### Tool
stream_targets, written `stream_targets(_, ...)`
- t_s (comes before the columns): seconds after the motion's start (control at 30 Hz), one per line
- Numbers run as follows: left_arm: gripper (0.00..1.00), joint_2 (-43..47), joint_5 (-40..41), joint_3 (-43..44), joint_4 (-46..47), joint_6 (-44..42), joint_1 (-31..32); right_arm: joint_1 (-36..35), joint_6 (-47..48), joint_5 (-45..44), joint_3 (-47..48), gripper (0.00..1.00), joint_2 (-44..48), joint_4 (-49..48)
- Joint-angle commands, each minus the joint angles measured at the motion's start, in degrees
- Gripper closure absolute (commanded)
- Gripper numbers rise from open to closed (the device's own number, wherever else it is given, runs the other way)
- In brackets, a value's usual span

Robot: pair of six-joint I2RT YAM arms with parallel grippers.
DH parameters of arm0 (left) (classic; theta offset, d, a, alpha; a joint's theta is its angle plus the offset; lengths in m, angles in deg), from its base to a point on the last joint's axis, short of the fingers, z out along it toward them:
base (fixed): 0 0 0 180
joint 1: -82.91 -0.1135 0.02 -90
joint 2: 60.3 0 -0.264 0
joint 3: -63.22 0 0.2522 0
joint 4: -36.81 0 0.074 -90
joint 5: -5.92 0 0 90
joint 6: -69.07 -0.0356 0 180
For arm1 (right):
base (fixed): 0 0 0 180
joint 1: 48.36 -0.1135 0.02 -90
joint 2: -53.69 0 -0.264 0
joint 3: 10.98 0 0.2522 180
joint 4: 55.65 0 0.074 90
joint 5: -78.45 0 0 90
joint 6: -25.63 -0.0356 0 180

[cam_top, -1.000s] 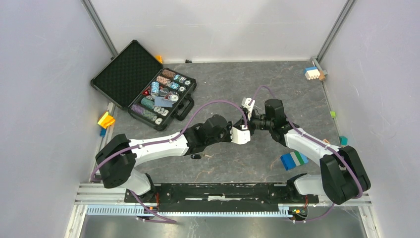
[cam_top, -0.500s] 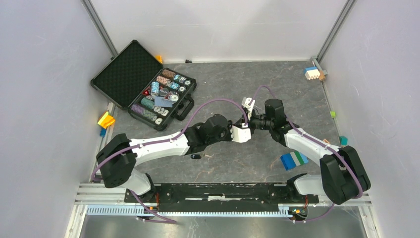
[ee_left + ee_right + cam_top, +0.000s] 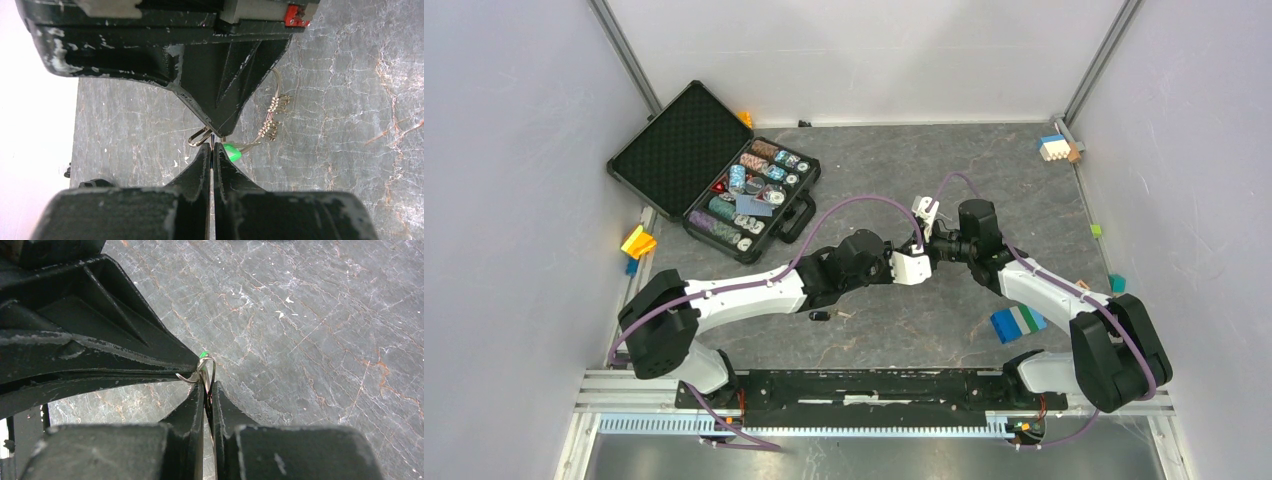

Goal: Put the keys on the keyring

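My two grippers meet tip to tip above the middle of the table. The left gripper (image 3: 923, 262) (image 3: 212, 145) is shut, and the green key (image 3: 231, 152) (image 3: 203, 354) shows right at its tips. The right gripper (image 3: 934, 249) (image 3: 207, 385) is shut on the keyring (image 3: 208, 369) (image 3: 199, 137), whose thin silver wire loops out between both tips. Several small metal rings (image 3: 272, 128) hang from the wire beside the right gripper. A small black object (image 3: 819, 316), probably the black-headed key, lies on the table under my left arm.
An open black case (image 3: 686, 140) of poker chips stands at the back left. A blue, green and white block (image 3: 1016, 323) lies by my right arm. Small coloured blocks sit at the left edge (image 3: 637, 241), the back right corner (image 3: 1054, 147) and the right wall (image 3: 1117, 283).
The left wrist has crept very slightly away from me. Both grippers stay shut, tip to tip, on the same things.
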Motion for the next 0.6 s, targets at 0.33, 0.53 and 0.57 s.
stream_targets(0.33,0.98,2.82,-1.48,2.28,2.24,4.02,0.17,-0.2,-0.04,0.05,0.16,1.0,0.7,-1.86)
stream_targets(0.53,0.98,1.89,-1.46,2.62,2.5,3.72,0.12,-0.34,-0.21,0.22,0.05,1.0,0.7,-1.98)
stream_targets(0.57,0.98,1.65,-1.66,2.72,2.5,3.79,0.13,-0.27,-0.21,0.27,0.03,1.0,0.8,-2.04)
